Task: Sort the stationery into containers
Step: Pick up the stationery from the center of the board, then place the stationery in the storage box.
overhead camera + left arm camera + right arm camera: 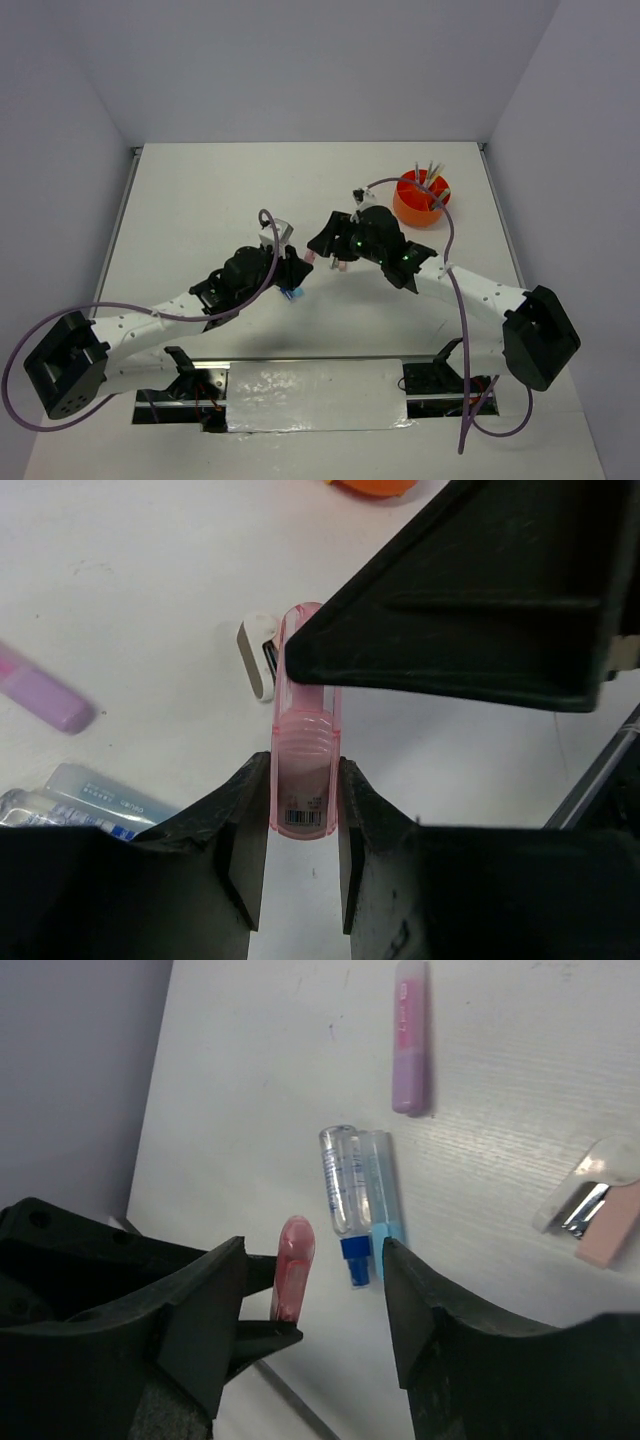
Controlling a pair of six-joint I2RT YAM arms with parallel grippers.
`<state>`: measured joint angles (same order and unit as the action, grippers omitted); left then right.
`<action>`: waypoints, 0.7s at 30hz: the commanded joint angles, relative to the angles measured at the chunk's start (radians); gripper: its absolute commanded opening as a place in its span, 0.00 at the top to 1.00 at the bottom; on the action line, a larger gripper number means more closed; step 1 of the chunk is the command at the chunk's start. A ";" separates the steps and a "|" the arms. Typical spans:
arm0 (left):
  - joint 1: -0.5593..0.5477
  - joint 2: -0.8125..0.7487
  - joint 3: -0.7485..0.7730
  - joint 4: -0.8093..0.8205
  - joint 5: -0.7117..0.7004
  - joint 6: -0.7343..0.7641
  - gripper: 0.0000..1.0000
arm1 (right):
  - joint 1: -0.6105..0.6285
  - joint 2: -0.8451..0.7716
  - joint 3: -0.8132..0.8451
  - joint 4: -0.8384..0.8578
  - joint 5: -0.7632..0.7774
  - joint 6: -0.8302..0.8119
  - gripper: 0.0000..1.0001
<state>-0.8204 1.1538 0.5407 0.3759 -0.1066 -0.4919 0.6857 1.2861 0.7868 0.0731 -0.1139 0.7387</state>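
Left end effector (303,815) clamps a translucent, ribbed pink stick (306,742).

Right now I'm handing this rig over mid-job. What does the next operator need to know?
Left gripper: jaws shut on a pink stick.
Right gripper: open and empty, close to that stick's tip, not gripping it.
Organiser: far right, a few pens already standing in it.
Lying loose: purple marker, two blue-and-clear pieces, a pink-and-white item.
Done: those pens.
Left: the pink stick and the loose items.
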 commanded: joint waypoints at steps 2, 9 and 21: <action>-0.005 -0.066 -0.021 0.156 0.051 0.039 1.00 | 0.040 0.013 0.054 0.093 0.034 0.048 0.47; -0.005 -0.082 -0.027 0.164 0.051 0.045 0.96 | 0.066 0.002 0.025 0.155 -0.012 0.085 0.66; -0.003 -0.085 0.132 -0.286 -0.190 -0.098 0.01 | -0.072 -0.071 0.126 -0.041 0.347 -0.149 1.00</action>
<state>-0.8230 1.0821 0.5709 0.2890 -0.1375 -0.5053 0.6910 1.2835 0.8482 0.0887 0.0177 0.7048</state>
